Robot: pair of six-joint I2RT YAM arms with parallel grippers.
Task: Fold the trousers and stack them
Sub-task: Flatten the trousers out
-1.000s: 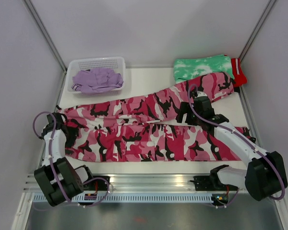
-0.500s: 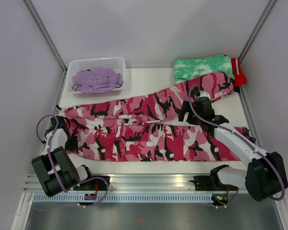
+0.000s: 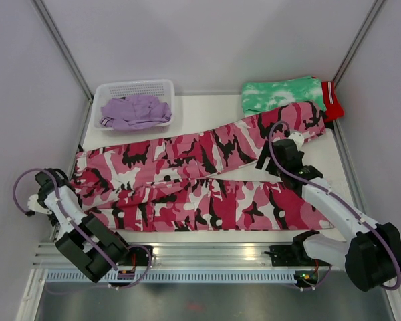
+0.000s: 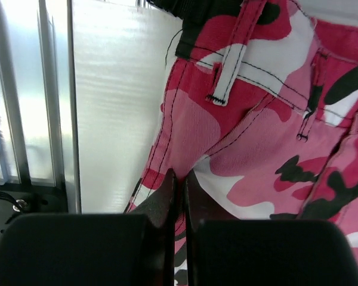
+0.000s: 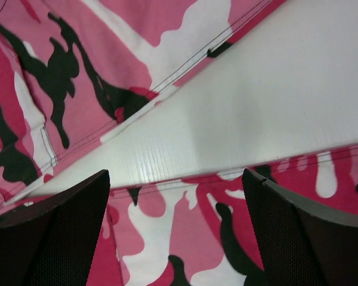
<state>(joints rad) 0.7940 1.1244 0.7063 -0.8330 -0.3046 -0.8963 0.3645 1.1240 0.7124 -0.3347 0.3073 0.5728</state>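
The pink, white and black camouflage trousers (image 3: 187, 180) lie spread across the table, waist at the left and both legs running right. My left gripper (image 3: 68, 192) is at the waist's left edge. In the left wrist view it (image 4: 179, 186) is shut on a fold of camouflage fabric (image 4: 256, 137) below a belt loop. My right gripper (image 3: 269, 159) hovers open over the gap between the two legs. Its fingers (image 5: 59, 232) stand wide above the lower leg (image 5: 185, 244), holding nothing. The lilac trousers (image 3: 135, 110) sit bunched in the white basket (image 3: 162, 85).
A folded green-and-white tie-dye garment (image 3: 281, 93) and a red folded garment (image 3: 333, 100) lie at the back right, touching the upper leg's cuff. A metal rail (image 3: 200, 254) runs along the near edge. Bare table (image 4: 113, 107) shows between the lower leg and the rail.
My left gripper has shut on the waist and pulled left and toward the near edge. The waist and the lower leg slid left with it. The right gripper stayed open, shifting slightly.
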